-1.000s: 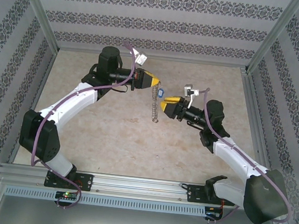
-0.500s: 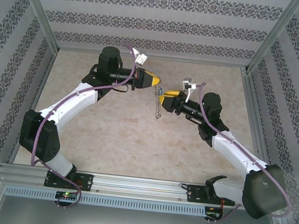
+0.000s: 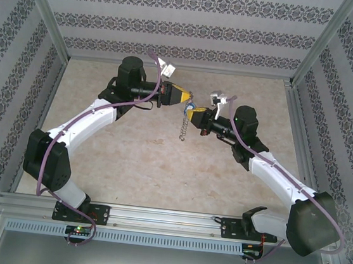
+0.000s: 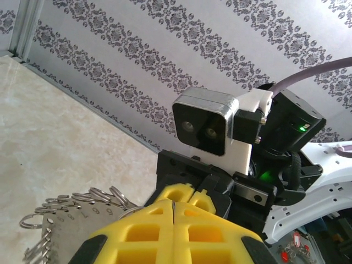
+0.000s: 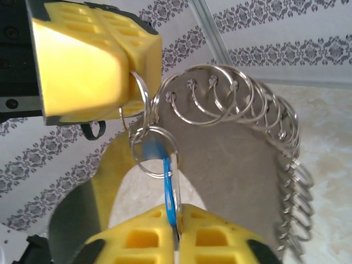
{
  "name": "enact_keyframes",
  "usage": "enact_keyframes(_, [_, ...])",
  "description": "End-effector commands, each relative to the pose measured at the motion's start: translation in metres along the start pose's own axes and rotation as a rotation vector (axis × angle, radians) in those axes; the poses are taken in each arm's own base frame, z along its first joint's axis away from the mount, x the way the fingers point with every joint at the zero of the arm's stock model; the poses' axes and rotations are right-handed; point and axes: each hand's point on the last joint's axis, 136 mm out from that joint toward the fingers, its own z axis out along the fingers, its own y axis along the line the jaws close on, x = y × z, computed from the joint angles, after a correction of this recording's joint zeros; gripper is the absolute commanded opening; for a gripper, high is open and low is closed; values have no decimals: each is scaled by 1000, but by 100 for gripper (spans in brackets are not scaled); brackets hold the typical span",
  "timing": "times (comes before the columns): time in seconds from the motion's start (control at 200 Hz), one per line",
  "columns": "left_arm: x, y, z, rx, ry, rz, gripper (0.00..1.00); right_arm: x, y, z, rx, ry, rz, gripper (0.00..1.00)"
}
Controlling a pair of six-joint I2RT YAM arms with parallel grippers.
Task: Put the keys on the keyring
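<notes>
In the right wrist view my right gripper (image 5: 175,214) is shut on the blue key (image 5: 169,190), held edge-on with its far end at a small split ring (image 5: 154,151). That ring hangs from the keyring (image 5: 242,159), a grey band edged with several silver rings. My left gripper (image 5: 135,71) is shut on one of the keyring's rings at the upper left. In the top view the left gripper (image 3: 186,99) and right gripper (image 3: 191,113) meet tip to tip above the table, with the keyring (image 3: 182,127) dangling below them. The left gripper (image 4: 175,202) shows pressed fingers, the keyring (image 4: 66,217) beside them.
Patterned walls (image 3: 188,28) and metal frame posts (image 3: 314,46) enclose the beige table (image 3: 159,168). The right arm's wrist camera (image 4: 206,124) faces my left gripper at close range. Both arm bases sit on the rail (image 3: 166,223) at the near edge.
My right gripper has moved left with the key, closing in on the left gripper's tip. The hanging keyring has swung slightly. The left arm has held still.
</notes>
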Motion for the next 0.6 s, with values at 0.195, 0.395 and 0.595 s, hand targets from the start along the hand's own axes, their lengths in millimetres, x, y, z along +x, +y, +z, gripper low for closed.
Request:
enact_keyframes(0.195, [-20, -20, -2, 45, -88, 70, 0, -1, 26, 7, -58, 48, -50, 0])
enact_keyframes(0.395, [-16, -19, 2, 50, -90, 56, 0, 1, 45, 19, -116, 98, -76, 0])
enact_keyframes(0.595, [-13, -19, 5, 54, -91, 46, 0, 8, 44, 26, -117, 140, -75, 0])
